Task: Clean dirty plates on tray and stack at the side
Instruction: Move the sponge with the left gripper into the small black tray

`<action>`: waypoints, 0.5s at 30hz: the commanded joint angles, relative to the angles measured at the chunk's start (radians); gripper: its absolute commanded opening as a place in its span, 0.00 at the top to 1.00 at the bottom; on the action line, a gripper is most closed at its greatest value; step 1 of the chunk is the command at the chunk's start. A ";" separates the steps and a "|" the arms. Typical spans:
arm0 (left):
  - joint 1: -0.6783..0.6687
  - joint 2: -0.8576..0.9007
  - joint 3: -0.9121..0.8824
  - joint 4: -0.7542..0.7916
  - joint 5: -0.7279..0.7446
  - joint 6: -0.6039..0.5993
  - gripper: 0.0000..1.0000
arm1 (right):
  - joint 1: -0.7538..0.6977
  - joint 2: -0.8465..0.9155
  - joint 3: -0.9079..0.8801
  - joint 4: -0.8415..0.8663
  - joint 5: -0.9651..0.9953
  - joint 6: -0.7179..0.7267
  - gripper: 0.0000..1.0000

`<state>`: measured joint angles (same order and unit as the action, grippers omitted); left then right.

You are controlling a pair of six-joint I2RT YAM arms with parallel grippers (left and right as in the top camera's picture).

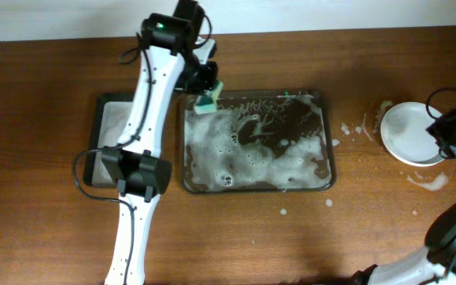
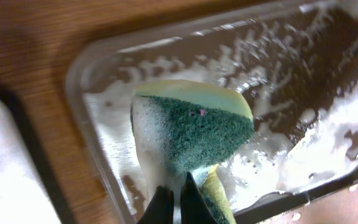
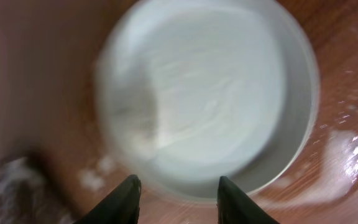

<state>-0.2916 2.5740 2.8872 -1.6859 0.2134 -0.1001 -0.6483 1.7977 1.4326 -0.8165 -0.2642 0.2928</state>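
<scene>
The dark tray lies mid-table, wet and covered in white suds, with no plate on it. My left gripper hangs over its far left corner, shut on a green-and-yellow sponge. In the left wrist view the sponge, soapy and pinched in the left gripper, hangs above the sudsy tray. A white plate rests on the table at the right. My right gripper is at its right edge, open. In the right wrist view the blurred plate lies just beyond the right gripper, whose jaws stand apart.
A smaller dark tray sits left of the sudsy one, partly hidden under the left arm. Blobs of suds lie on the wood around the plate, and more foam spots lie between tray and plate.
</scene>
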 commanded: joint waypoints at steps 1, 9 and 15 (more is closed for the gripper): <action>0.074 -0.142 0.015 -0.003 0.036 -0.070 1.00 | 0.114 -0.171 0.037 -0.042 -0.045 -0.053 0.55; 0.110 -0.513 -0.319 -0.003 -0.235 -0.031 1.00 | 0.327 -0.181 0.036 -0.072 -0.035 -0.129 0.46; 0.245 -0.620 -0.848 0.153 -0.369 -0.129 1.00 | 0.399 -0.181 0.036 -0.069 -0.035 -0.129 0.45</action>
<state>-0.1013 1.9388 2.1979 -1.6272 -0.0948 -0.2077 -0.2802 1.6112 1.4631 -0.8864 -0.2974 0.1791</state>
